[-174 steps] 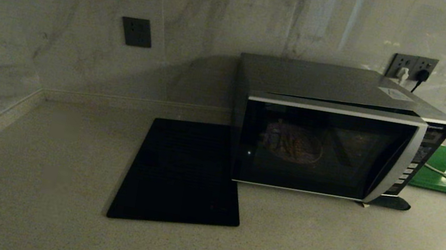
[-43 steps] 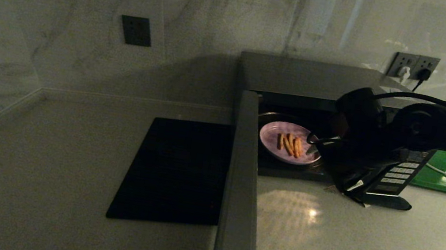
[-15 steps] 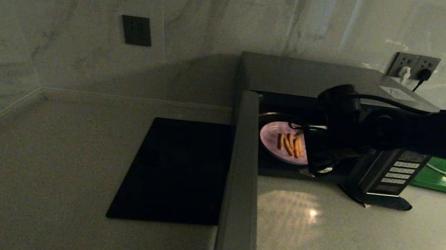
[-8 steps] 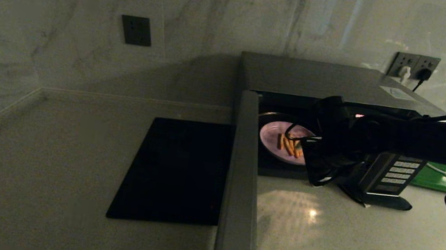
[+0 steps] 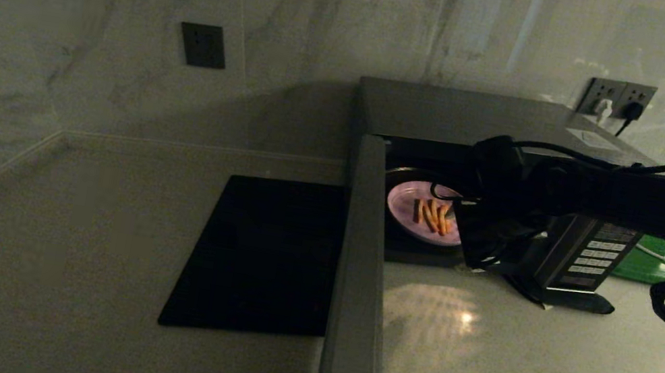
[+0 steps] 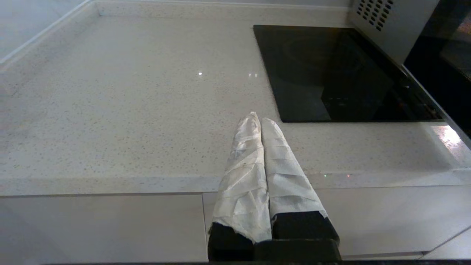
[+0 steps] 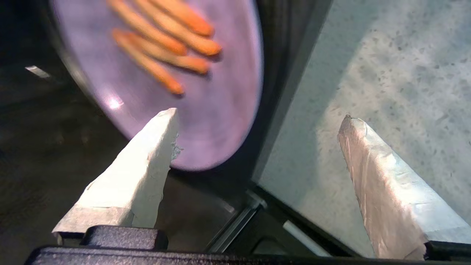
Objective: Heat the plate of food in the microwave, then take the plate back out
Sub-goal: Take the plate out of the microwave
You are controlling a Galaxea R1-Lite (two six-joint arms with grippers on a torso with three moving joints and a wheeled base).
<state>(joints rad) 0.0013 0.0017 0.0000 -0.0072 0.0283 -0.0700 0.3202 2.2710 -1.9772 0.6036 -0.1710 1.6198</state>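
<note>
We see a glossy speckled stone countertop (image 6: 110,110), a glossy black glass square (image 6: 331,73), and a smooth, glossy plate of food (image 7: 206,110).

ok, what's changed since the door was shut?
Microwave door has swung open. Right pincer, open, has reached into the opening beside the plate and holds nothing. The plate sits inside as before. Left pincer is parked, shut, at the counter edge.

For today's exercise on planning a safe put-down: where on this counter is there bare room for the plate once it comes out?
Bare counter lies in front of the microwave, right of its open door. More lies left of the black glass square, up to the wall. It is crowded at the cavity mouth, where the open right gripper hangs by the plate of food.
</note>
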